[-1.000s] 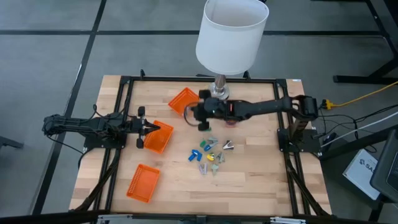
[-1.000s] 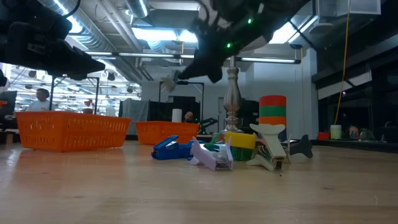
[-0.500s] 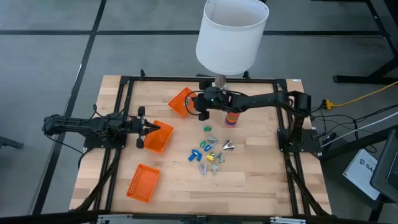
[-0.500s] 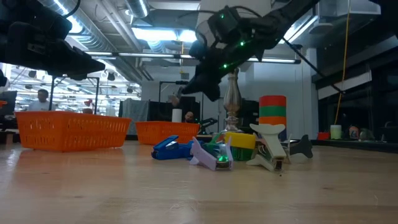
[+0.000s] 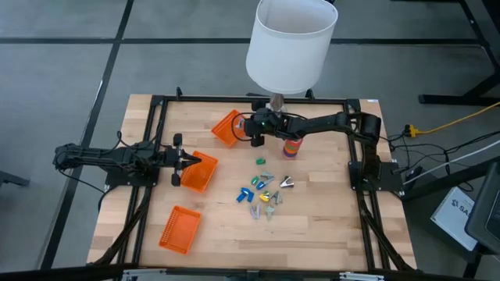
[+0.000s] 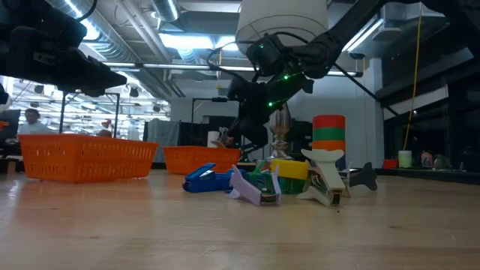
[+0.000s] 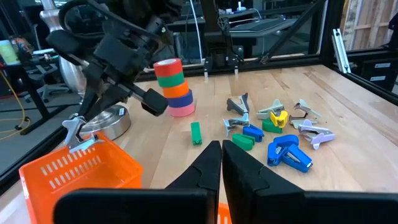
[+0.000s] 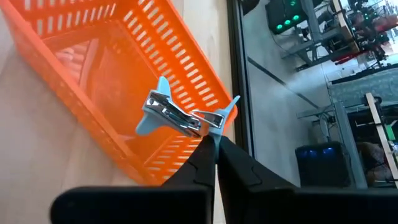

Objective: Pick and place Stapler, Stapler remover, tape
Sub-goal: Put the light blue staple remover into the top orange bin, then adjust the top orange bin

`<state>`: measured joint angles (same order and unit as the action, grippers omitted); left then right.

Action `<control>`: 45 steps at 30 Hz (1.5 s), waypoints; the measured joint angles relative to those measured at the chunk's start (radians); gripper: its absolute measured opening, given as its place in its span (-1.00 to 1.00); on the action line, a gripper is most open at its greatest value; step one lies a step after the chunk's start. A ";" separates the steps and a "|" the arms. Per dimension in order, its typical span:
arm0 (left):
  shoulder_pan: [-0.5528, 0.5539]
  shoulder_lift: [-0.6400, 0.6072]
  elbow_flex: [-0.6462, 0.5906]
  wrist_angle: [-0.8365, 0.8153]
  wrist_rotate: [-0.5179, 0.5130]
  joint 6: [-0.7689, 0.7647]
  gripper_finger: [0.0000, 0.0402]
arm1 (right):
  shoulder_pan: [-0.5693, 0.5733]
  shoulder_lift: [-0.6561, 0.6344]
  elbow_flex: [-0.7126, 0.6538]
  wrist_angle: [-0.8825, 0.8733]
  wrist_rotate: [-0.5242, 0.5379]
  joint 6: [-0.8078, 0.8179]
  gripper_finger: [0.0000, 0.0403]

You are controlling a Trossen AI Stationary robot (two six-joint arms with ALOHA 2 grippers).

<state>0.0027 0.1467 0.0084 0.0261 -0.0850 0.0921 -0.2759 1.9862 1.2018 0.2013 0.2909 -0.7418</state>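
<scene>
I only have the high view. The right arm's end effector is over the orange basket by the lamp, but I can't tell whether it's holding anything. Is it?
Observer: Yes. The right wrist view shows the right end effector shut on a pale blue stapler remover, over the orange basket.
Operator: Is the tape by the lamp one roll or several?
Observer: Several. The left wrist view shows the tape rolls stacked in one upright column.
Operator: And the left arm?
Observer: Its own wrist view shows the left end effector shut, with nothing between the fingers.
</scene>
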 joint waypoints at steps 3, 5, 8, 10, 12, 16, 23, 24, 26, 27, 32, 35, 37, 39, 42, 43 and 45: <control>0.000 0.000 0.000 0.000 0.000 0.000 -0.94 | 0.001 0.000 0.000 0.001 -0.004 0.000 -0.90; 0.000 0.000 0.000 0.000 0.000 0.000 -0.94 | 0.001 0.000 0.000 0.000 -0.004 0.001 -0.85; 0.000 0.000 0.000 0.000 0.000 0.000 -0.95 | 0.001 0.000 0.000 0.001 -0.004 0.002 -0.80; 0.000 0.000 0.000 0.000 0.000 0.000 -0.95 | 0.001 0.000 0.000 0.000 -0.004 0.003 -0.79; 0.000 0.000 0.000 0.000 0.000 0.000 -0.94 | 0.001 0.000 0.000 0.001 -0.004 0.004 -0.79; 0.000 0.000 0.000 0.000 0.000 0.000 -0.94 | 0.001 0.000 0.000 0.000 -0.004 0.005 -0.78; 0.000 0.000 0.000 0.000 0.000 0.000 -0.94 | 0.021 -0.002 0.000 0.000 -0.003 0.005 -0.78; 0.000 0.000 0.000 0.000 0.000 0.000 -0.94 | 0.030 -0.003 0.000 0.004 -0.003 0.005 -0.78; 0.000 0.000 0.000 0.000 0.000 0.000 -0.94 | 0.049 -0.012 0.000 0.005 0.009 0.017 -0.78; 0.000 0.000 0.000 0.000 0.000 0.000 -0.94 | 0.059 -0.016 0.000 0.009 0.018 0.026 -0.78; 0.000 0.000 0.000 0.000 0.000 0.000 -0.94 | 0.109 -0.044 -0.001 -0.004 0.021 0.038 -0.78; 0.000 0.000 0.000 0.000 0.000 0.000 -0.94 | 0.130 -0.058 0.000 0.005 0.009 0.031 -0.78; 0.000 0.000 0.000 0.000 0.000 0.000 -0.94 | 0.133 -0.057 0.000 -0.001 -0.044 0.042 -0.78; 0.000 0.000 0.000 0.000 0.000 0.000 -0.95 | 0.124 -0.057 0.000 -0.014 -0.122 0.063 -0.78; 0.000 0.000 0.000 0.000 0.000 0.000 -0.95 | 0.111 -0.057 0.000 -0.068 -0.170 0.085 -0.78; 0.000 0.000 0.000 0.000 0.000 0.000 -0.94 | 0.108 -0.056 0.000 -0.075 -0.169 0.087 -0.77; 0.000 0.000 0.000 0.000 0.000 0.000 -0.94 | 0.107 -0.056 0.017 -0.104 -0.169 0.084 -0.75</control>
<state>0.0029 0.1467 0.0086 0.0257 -0.0853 0.0921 -0.1684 1.9301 1.2184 0.0973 0.1220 -0.6573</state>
